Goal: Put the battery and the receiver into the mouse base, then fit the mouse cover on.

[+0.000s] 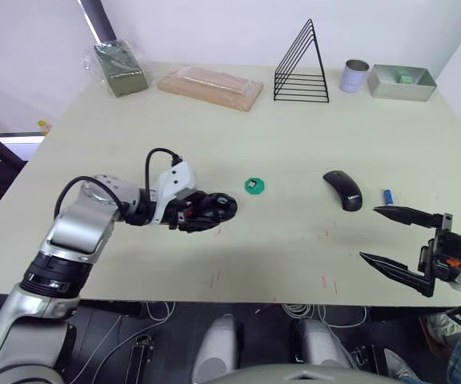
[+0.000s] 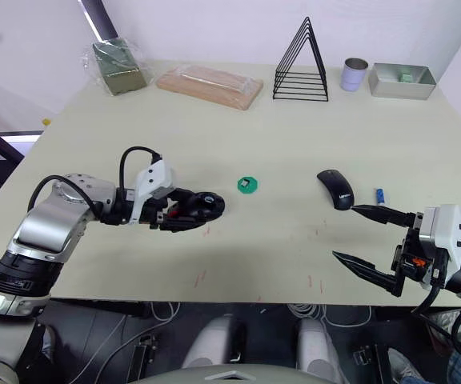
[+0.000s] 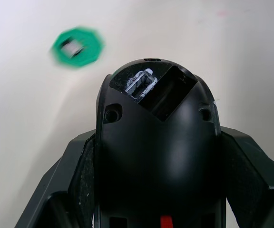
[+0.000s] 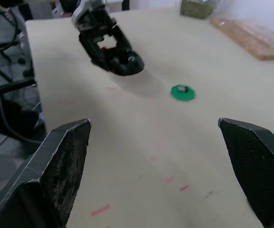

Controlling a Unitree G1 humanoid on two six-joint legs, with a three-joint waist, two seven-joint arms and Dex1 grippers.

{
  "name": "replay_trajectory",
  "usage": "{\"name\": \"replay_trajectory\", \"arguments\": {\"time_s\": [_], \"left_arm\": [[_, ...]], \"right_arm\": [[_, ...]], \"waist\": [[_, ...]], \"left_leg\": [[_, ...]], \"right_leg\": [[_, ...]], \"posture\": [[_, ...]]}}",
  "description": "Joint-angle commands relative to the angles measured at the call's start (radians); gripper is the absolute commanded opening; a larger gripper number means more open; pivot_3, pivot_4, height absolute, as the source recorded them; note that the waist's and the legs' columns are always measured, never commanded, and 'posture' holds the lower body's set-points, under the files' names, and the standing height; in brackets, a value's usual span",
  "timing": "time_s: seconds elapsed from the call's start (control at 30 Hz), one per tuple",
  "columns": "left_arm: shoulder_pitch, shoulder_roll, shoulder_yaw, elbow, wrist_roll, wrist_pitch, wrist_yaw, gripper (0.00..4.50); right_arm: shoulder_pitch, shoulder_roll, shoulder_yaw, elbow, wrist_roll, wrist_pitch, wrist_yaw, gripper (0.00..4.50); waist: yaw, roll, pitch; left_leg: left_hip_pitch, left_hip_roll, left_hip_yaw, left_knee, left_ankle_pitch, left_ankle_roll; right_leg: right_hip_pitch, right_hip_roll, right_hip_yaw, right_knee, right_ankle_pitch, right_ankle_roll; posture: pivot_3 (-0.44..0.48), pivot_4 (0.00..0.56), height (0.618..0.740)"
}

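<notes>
Mouse base point(image 1: 213, 209) clamped in left end effector point(image 1: 202, 212), right end effector point(image 1: 392, 238) spread, "Lenovo" readable on mouse cover

Looks like a robot test lab: plain pale tabletop point(image 1: 294, 136) w/ red pen marks, bare white wall, loose cables point(image 1: 310, 310) on floor, bagged props along back edge.

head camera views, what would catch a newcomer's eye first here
First the left gripper, shut on the black mouse base and holding it at the table's left-centre with its hollow top exposed. Next the right gripper, wide open over the table's right front edge, just short of the mouse cover and the small blue battery. Between the arms lies a bright green disc.
</notes>
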Motion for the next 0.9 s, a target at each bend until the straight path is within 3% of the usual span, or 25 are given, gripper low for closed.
{"name": "replay_trajectory", "arguments": {"time_s": [0.03, 0.23, 0.9], "left_arm": [[-0.049, -0.016, -0.054, -0.079, 0.025, 0.022, 0.006, 2.92], [-0.144, -0.101, -0.197, -0.113, 0.112, 0.054, 0.041, 2.92], [-0.242, -0.309, -0.376, 0.018, 0.217, 0.110, 0.098, 2.92]], "right_arm": [[0.023, -0.010, -0.058, -0.053, 0.027, -0.017, 0.020, 4.50], [0.085, -0.006, -0.113, -0.083, 0.042, -0.014, 0.040, 4.50], [0.236, 0.008, -0.225, -0.105, 0.039, -0.018, 0.081, 4.50]], "waist": [[-0.001, 0.000, 0.000], [-0.001, 0.000, 0.000], [0.000, 0.000, 0.000]], "left_leg": [[0.000, 0.000, 0.000, 0.000, 0.000, 0.000], [0.000, 0.000, 0.000, 0.005, 0.000, 0.000], [-0.001, 0.000, -0.001, 0.008, 0.000, 0.000]], "right_leg": [[0.000, 0.000, 0.000, 0.000, 0.000, 0.000], [0.000, 0.001, 0.001, 0.003, 0.000, 0.000], [0.000, 0.002, 0.001, 0.004, -0.002, -0.002]], "posture": [[0.000, 0.150, 0.740], [0.000, 0.150, 0.740], [0.000, 0.150, 0.740]]}}
